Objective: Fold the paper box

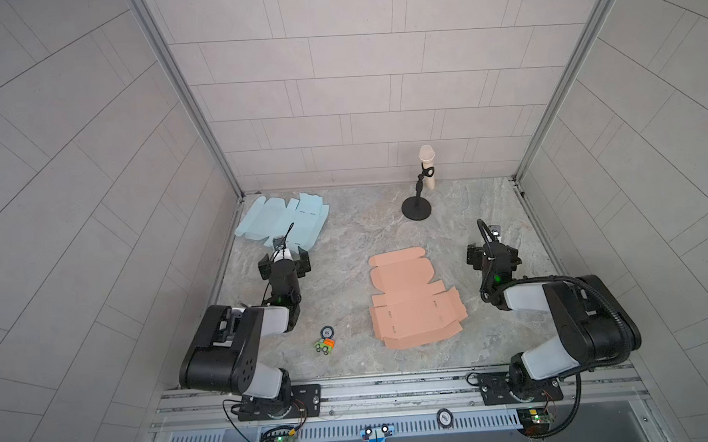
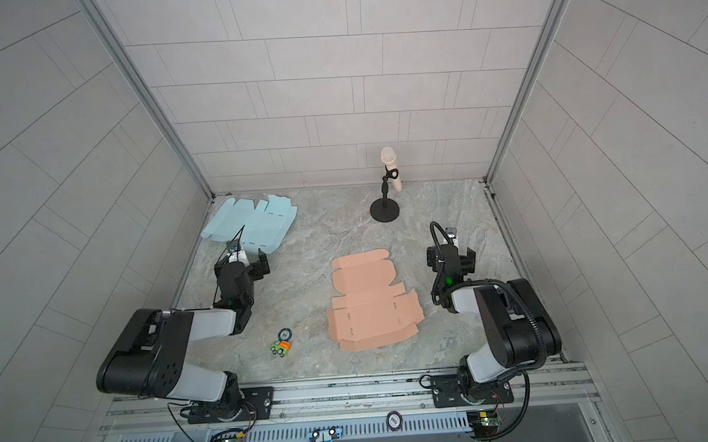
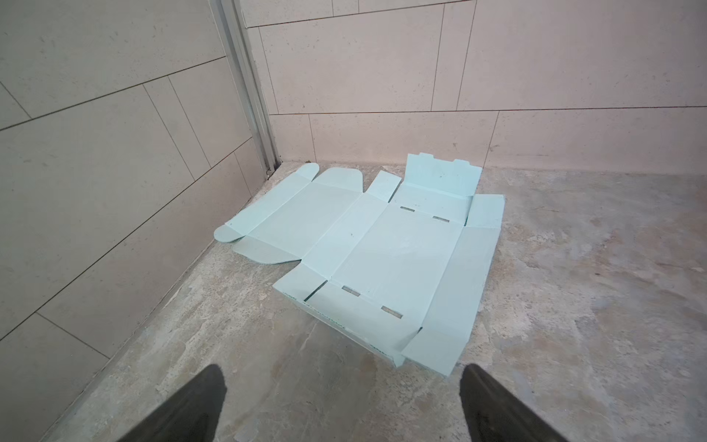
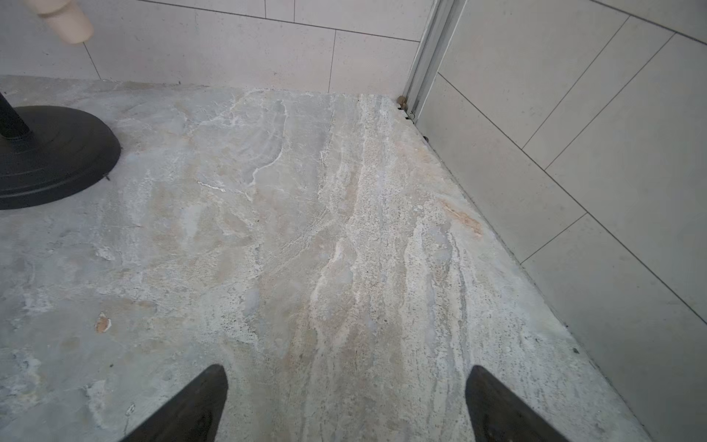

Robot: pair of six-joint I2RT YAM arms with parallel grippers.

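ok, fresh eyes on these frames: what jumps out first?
The salmon box blank, lying flat and unfolded in the middle of the table. Next the pale blue box blank, unfolded too, in the far left corner just ahead of the open left end effector. A microphone on a stand rises by the back wall; the right end effector is open, holding nothing.
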